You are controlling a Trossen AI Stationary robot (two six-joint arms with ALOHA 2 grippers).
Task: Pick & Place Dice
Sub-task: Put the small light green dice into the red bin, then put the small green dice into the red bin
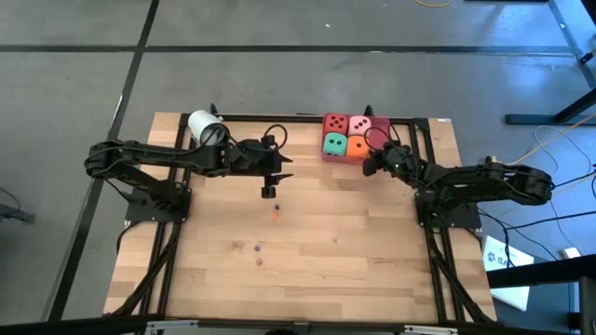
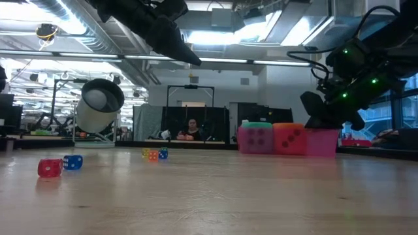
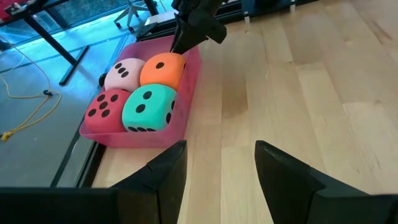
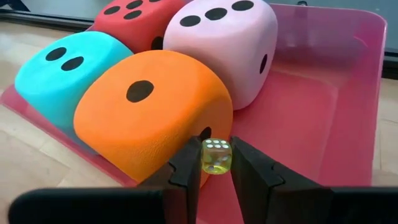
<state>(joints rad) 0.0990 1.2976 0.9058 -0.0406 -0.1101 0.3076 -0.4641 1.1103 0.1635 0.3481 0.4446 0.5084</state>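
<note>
Small translucent yellow die [image 4: 216, 155]: pinched between the fingers of the right end effector [image 4: 216, 163], poised over the pink tray [image 4: 323, 112] at the counter's [image 1: 307, 233] far edge. In the tray, packed together: orange cube [image 4: 149, 112], pink cube [image 4: 217, 43], green cube [image 4: 59, 68], red cube [image 4: 134, 18]. Further small dice lay loose on the counter: red [image 2: 49, 168], blue [image 2: 73, 162]. Left end effector [image 3: 217, 168]: released, fingers apart, raised mid-counter. White cylinder [image 1: 207, 127]: far left corner.

4 big soft dice [image 3: 149, 107], 1 tray [image 3: 186, 112], 1 white cylinder [image 1: 207, 127].
</note>
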